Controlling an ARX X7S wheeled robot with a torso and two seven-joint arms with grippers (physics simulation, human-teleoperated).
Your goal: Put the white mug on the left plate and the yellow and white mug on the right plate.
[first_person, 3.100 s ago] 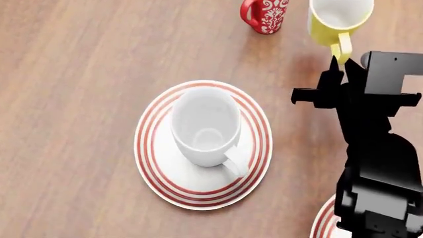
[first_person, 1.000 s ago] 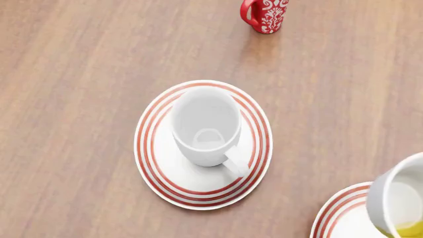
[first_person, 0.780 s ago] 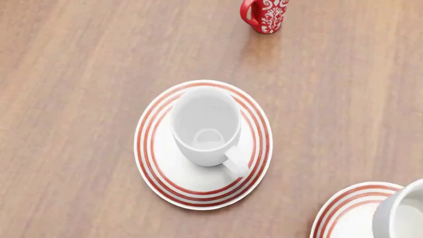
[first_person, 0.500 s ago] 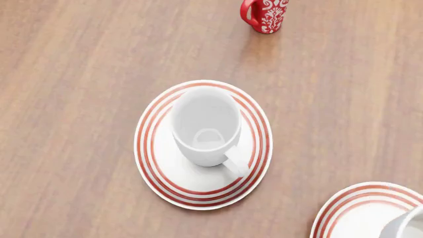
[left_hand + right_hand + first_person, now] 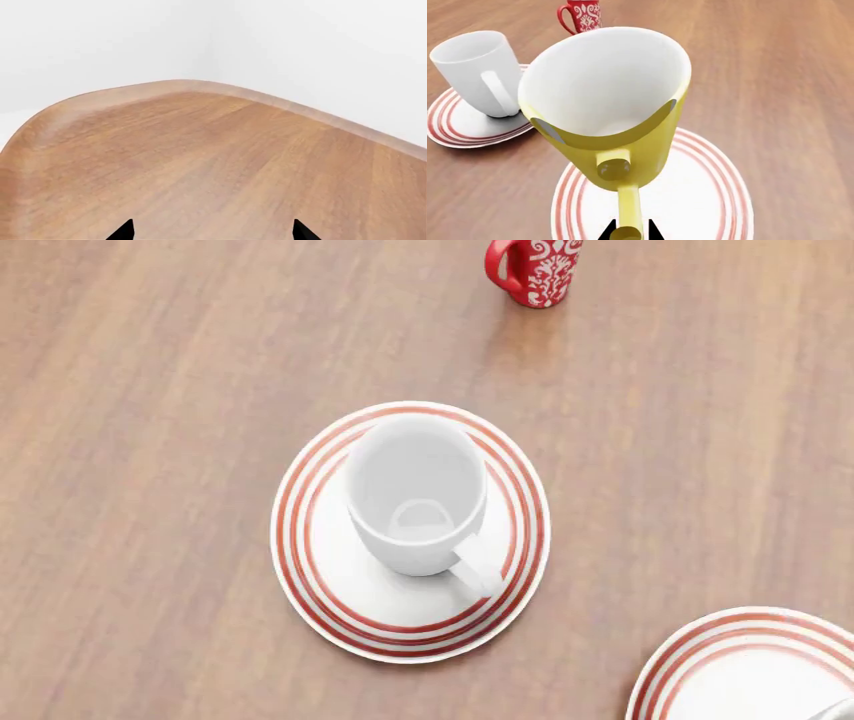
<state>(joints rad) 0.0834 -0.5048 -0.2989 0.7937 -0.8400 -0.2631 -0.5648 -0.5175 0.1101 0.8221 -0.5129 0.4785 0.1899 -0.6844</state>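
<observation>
The white mug (image 5: 416,498) stands upright on the left plate (image 5: 316,580), its handle toward the front right; both also show in the right wrist view, the white mug (image 5: 477,70) on the left plate (image 5: 454,131). My right gripper (image 5: 628,231) is shut on the yellow handle of the yellow and white mug (image 5: 627,150), which is held tilted over the right plate (image 5: 707,200). Whether its base touches the plate is hidden. In the head view only part of the right plate (image 5: 727,665) shows at the bottom right corner. My left gripper (image 5: 212,231) is open over bare wood, holding nothing.
A red mug with white ornament (image 5: 537,270) stands at the far side of the wooden table (image 5: 160,390), also seen as the red mug (image 5: 582,16) in the right wrist view. The left wrist view shows the table's rounded corner edge (image 5: 180,85) against a white wall.
The yellow and white mug left its far-right spot on the table, came to the front right in my right gripper, and slid down out of the head view over the right plate.
</observation>
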